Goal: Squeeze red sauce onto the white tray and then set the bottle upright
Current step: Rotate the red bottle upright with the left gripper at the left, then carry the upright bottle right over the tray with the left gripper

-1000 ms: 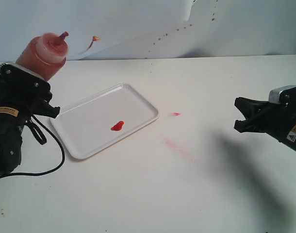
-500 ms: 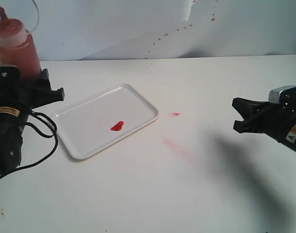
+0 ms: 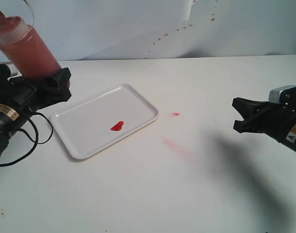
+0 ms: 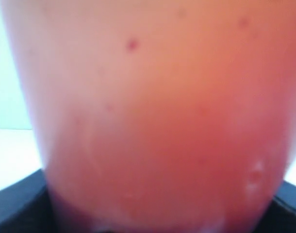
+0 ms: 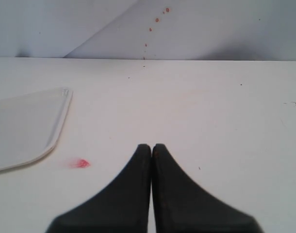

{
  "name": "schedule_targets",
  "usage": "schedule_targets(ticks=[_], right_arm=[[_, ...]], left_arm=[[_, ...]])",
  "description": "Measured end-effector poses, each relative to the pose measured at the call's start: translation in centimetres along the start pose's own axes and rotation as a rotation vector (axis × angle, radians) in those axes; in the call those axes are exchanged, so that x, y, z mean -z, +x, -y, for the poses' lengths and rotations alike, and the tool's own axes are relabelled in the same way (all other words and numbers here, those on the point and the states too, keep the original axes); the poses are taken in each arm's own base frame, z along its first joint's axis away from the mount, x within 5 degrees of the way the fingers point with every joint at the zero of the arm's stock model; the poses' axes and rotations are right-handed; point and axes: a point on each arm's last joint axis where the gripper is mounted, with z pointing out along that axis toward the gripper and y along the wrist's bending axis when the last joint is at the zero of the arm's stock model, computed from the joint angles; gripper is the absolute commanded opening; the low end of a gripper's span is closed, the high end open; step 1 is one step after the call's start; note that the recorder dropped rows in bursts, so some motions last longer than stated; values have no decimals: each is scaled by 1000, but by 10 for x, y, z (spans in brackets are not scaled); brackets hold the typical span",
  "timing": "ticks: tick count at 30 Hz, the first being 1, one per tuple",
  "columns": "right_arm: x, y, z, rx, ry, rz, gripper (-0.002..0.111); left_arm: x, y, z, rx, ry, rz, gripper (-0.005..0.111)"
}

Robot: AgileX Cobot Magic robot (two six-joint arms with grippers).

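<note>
The orange-red squeeze bottle (image 3: 27,48) is held at the far left, nozzle up and leaning left, above the table. My left gripper (image 3: 50,82) is shut on its lower body; in the left wrist view the bottle (image 4: 153,121) fills the frame as a red blur. The white tray (image 3: 92,130) lies just right of that gripper, with a small blob of red sauce (image 3: 117,126) near its middle. My right gripper (image 3: 238,116) hovers at the right with its fingers pressed together and nothing in them; its closed tips (image 5: 152,148) show in the right wrist view, where the tray's corner (image 5: 26,126) lies ahead.
A small red spot (image 3: 175,114) and a faint pink smear (image 3: 176,145) mark the table right of the tray; the spot (image 5: 81,163) also shows in the right wrist view. Brown specks (image 3: 177,29) dot the white backdrop. A black cable (image 3: 26,145) loops under the left arm.
The left gripper has turned the bottle from lying tilted right to nozzle up, and it now leans left, with the gripper shifted right toward the tray. The right gripper barely moved.
</note>
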Motion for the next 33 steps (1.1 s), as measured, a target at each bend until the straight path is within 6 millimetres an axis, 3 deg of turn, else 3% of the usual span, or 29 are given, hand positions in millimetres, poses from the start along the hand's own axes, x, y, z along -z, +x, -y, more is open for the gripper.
schedule_targets(ticks=[3,6,9,14,17,22,28,33], right_arm=[[0,0,0,0,0,0,0],[0,0,0,-4,0,1,0],[0,0,0,-4,0,1,0],[-7,-6,-4,14,-94,2,0],[-19,-11,-18,54,-222,-5,0],[-25,-10,-34,73,-291,-16,0],[-27,-10,-39,72,-297,-14,0],[-28,-12,-35,53,-260,2,0]], left_arm=[[-5,0,-3,-27,112,-82,0],[-14,2,11,-124,313,-217,0],[-13,2,25,-170,490,-247,0],[-10,2,30,-184,564,-250,0],[-8,4,32,-198,597,-269,0],[-9,4,34,-170,618,-289,0],[-12,3,59,-220,774,-334,0],[-12,9,79,-227,798,-364,0]])
